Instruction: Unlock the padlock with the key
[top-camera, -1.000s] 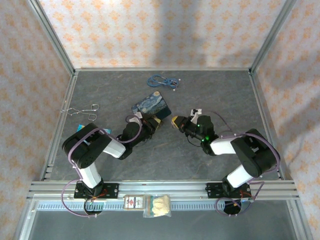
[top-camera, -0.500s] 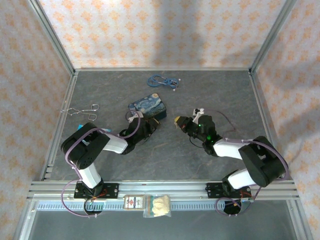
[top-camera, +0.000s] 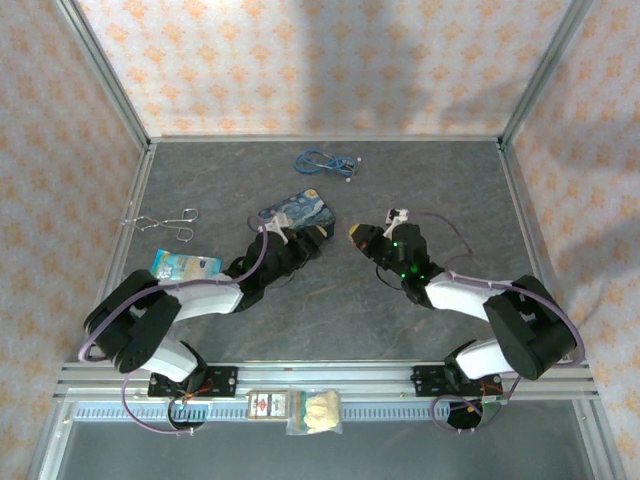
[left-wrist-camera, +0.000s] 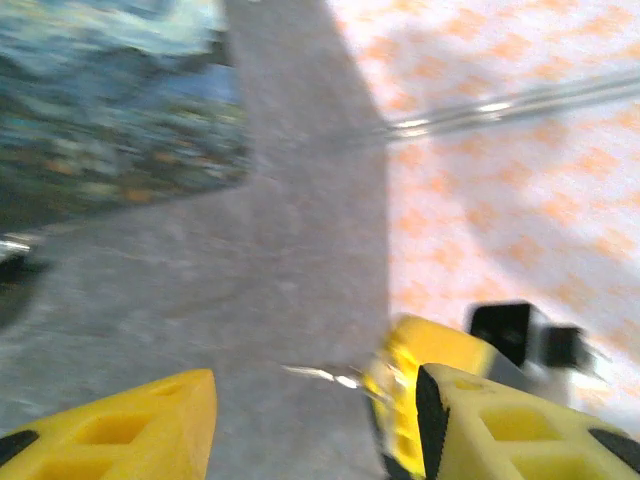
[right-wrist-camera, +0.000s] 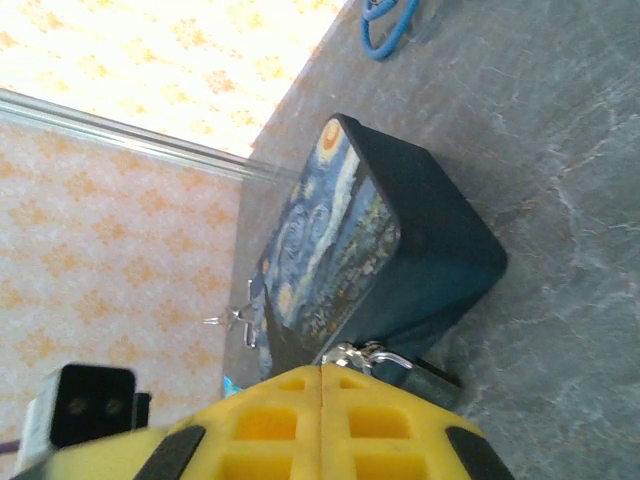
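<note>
Under both tools lies the grey surface (top-camera: 440, 190), and the biggest thing on it is the painted tin (right-wrist-camera: 370, 240), which lies just ahead of the right tool (right-wrist-camera: 322, 385) and ahead and to the left of the left tool (left-wrist-camera: 315, 430).

The left tool stands released, its yellow fingers wide apart with nothing between them. The right tool is clenched, its two pads pressed flat together. A thin metal sliver juts from its tips toward the left tool, and it looks to be the key (left-wrist-camera: 322, 373).

The padlock (right-wrist-camera: 434, 384) hangs by its shackle just past the right tool's tips and slightly to their right, from the latch on the near side of the tin. It is a small dark body with its silvery shackle (right-wrist-camera: 388, 356) looping back toward the tool.

The step in hand appears to be passing the key from the right tool to the left, and with nothing gripping the padlock, a push from the key would likely just slide it along the tin. It would go best if the left tool closed on the key first, before the right tool lets go. The left tool could then line the key's blade up with the slot before pressing in, and turn only once it is fully seated. Where the keyway faces cannot be told from these views.
</note>
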